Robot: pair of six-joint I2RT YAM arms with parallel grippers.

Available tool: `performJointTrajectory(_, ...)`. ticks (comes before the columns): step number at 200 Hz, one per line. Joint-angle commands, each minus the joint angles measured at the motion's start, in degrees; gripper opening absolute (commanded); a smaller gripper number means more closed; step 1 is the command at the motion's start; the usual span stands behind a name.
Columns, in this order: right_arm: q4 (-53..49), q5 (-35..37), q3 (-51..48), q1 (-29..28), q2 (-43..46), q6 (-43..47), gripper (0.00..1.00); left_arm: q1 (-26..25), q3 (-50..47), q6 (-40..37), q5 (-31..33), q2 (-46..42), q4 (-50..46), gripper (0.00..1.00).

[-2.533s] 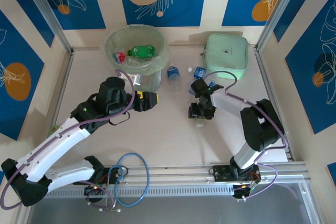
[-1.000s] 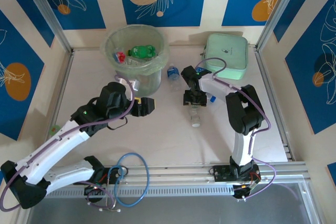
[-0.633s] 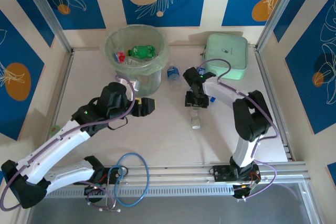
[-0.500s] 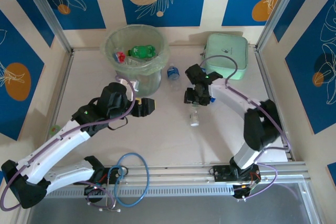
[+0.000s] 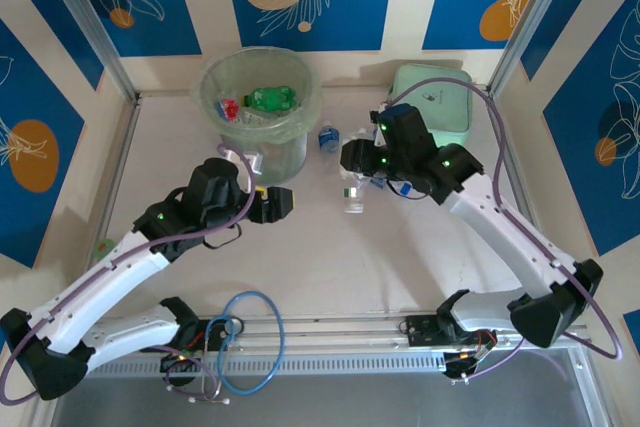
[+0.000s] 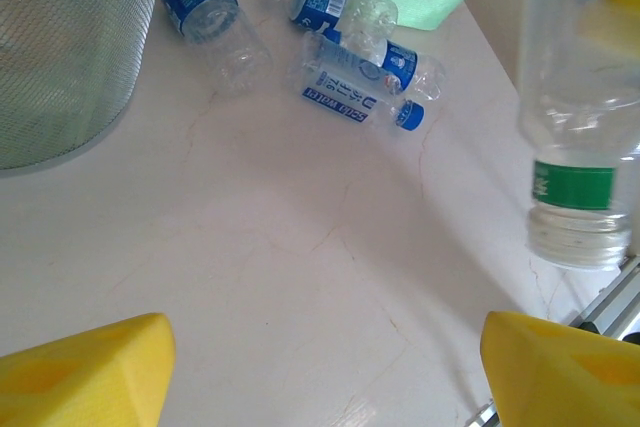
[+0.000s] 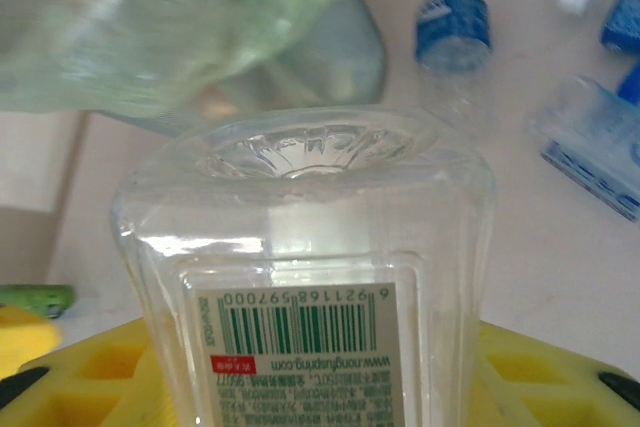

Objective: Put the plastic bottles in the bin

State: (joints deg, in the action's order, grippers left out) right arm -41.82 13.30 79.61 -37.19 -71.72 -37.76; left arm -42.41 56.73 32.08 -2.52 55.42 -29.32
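1. Right gripper (image 5: 351, 175) clenched on a clear bottle (image 5: 352, 199), mid-surface; the smooth plastic could slip out
2. Bin (image 5: 292, 137) at its 10 o'clock: the bottle may clip the rim
3. Left gripper (image 5: 285, 203), released, at 9 o'clock: the arms could collide

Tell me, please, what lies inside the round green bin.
Inside the bin, a green bottle lies on top, with a small red item and some clear plastic beside it. Whatever lies beneath them is covered.
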Motion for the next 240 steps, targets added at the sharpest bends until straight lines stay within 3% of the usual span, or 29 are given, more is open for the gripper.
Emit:
performJointTrajectory(1,5.1,0.8,0.2,-3.0,4.2,0.1,0.51,-0.2,0.2,-0.5,1.3,-1.4,-0.5,0.8)
performJointTrajectory(52,12.1,1.8,-2.3,-7.8,12.2,2.1,0.56,-0.3,0.6,-1.3,3.3,-3.4,-3.1,0.79)
performJointTrajectory(131,17.8,-5.8,20.1,-3.5,-9.4,4.5,0.56,-0.2,-0.1,0.4,4.4,-6.5,-5.0,0.79)
performJointTrajectory(197,18.2,-6.2,8.2,-1.0,2.5,3.1,0.58,-0.3,-1.3,-1.1,6.0,-7.1,-5.1,0.8)
performJointTrajectory(240,22.6,-10.0,9.7,0.8,-0.7,0.7,0.59,-0.3,-2.7,0.1,4.3,-5.6,-2.4,0.79)
